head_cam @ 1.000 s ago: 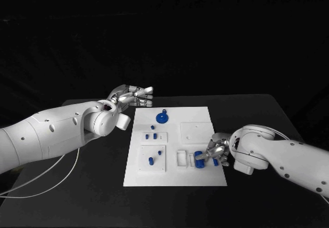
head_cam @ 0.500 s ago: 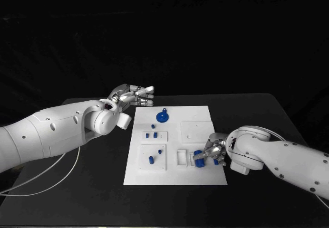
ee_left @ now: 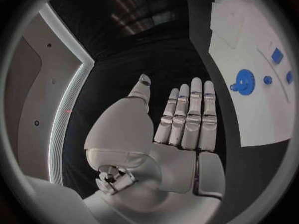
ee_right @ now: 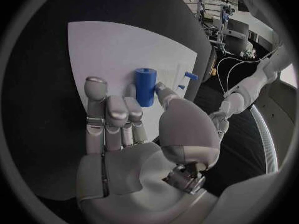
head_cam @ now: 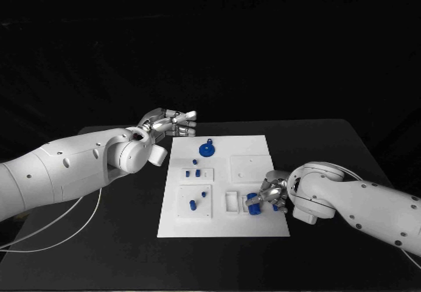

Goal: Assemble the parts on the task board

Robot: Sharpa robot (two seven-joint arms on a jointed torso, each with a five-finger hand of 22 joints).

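Note:
The white task board (head_cam: 250, 225) lies mid-table. My right hand (head_cam: 274, 196) sits at its near right part, thumb and fingers closed round an upright blue cylinder (head_cam: 253, 204); the right wrist view shows the cylinder (ee_right: 144, 86) on the board (ee_right: 118, 50) between the thumb and the curled fingers (ee_right: 118, 109). My left hand (head_cam: 171, 125) hovers at the board's far left corner, fingers straight and holding nothing, as the left wrist view of the hand (ee_left: 184, 124) confirms. A blue round wheel-like part (head_cam: 207, 150) (ee_left: 244, 80) lies at the far middle of the board.
Small blue pegs stand in white plates on the board's left half: a pair (head_cam: 194, 174) and two more (head_cam: 199, 201). A bare square plate (head_cam: 250, 167) sits right of them. A white slotted holder (head_cam: 232, 202) is next to the cylinder. Black table surrounds the board.
My right arm and hand have edged slightly left over the board at the blue cylinder. The left hand has not moved.

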